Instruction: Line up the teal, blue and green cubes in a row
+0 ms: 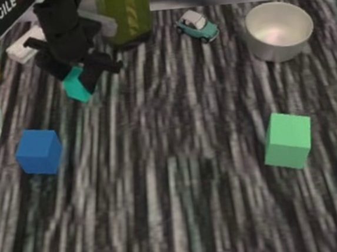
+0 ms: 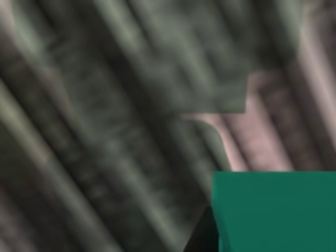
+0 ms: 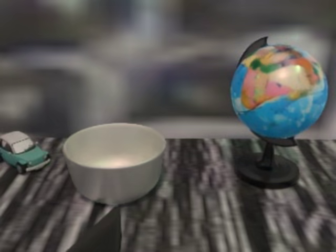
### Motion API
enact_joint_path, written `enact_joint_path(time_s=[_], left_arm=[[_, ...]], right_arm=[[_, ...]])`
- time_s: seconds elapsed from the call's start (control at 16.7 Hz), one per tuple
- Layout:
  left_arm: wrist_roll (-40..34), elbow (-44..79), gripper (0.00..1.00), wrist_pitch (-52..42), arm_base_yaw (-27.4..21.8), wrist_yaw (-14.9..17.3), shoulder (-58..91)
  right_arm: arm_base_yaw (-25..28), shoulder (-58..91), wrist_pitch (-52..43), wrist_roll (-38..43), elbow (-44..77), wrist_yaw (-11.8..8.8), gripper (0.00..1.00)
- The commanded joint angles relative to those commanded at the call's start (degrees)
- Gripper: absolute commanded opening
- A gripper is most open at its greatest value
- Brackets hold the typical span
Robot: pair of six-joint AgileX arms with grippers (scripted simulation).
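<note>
While the left gripper [image 1: 80,75] seems clenched on the teal cube [image 1: 76,85] at the table's far left, carrying looks underway, and next it needs setting between the blue cube [image 1: 38,151] and green cube [image 1: 288,140].

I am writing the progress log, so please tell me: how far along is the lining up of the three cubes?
Nothing is lined up yet. In hand: the left tool grips the teal cube, tilted, at the table's far left. Left to do: the blue cube sits at the left and the green cube far off at the right, both untouched. The right tool is out of the top view.
</note>
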Motion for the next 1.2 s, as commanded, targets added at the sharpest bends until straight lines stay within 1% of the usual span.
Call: enact_joint_path(time_s=[0.12, 0.3, 0.42, 0.78, 0.9, 1.08, 1.2], left_arm=[[-2.9, -0.2, 0.00, 0.0, -2.1, -0.1, -0.2], [-11.6, -1.2, 0.00, 0.0, -7.8, -0.5, -1.0], [-20.4, -2.4, 0.00, 0.0, -12.7, -0.7, -1.8], [-52.1, -7.8, 0.00, 0.2, -29.3, -1.3, -5.2], [-60.4, -9.5, 0.00, 0.5, -34.2, -1.5, -6.6], [-68.3, -11.3, 0.00, 1.3, -39.5, -1.8, -8.7], [-70.7, -11.9, 0.00, 1.7, -41.2, -2.0, -9.5]], right_arm=[[0.0, 0.0, 0.0, 0.0, 0.0, 0.0, 1.00], [0.0, 0.0, 0.0, 0.0, 0.0, 0.0, 1.00], [0.0, 0.0, 0.0, 0.0, 0.0, 0.0, 1.00], [0.0, 0.0, 0.0, 0.0, 0.0, 0.0, 1.00], [0.0, 0.0, 0.0, 0.0, 0.0, 0.0, 1.00], [0.0, 0.0, 0.0, 0.0, 0.0, 0.0, 1.00], [0.0, 0.0, 0.0, 0.0, 0.0, 0.0, 1.00]])
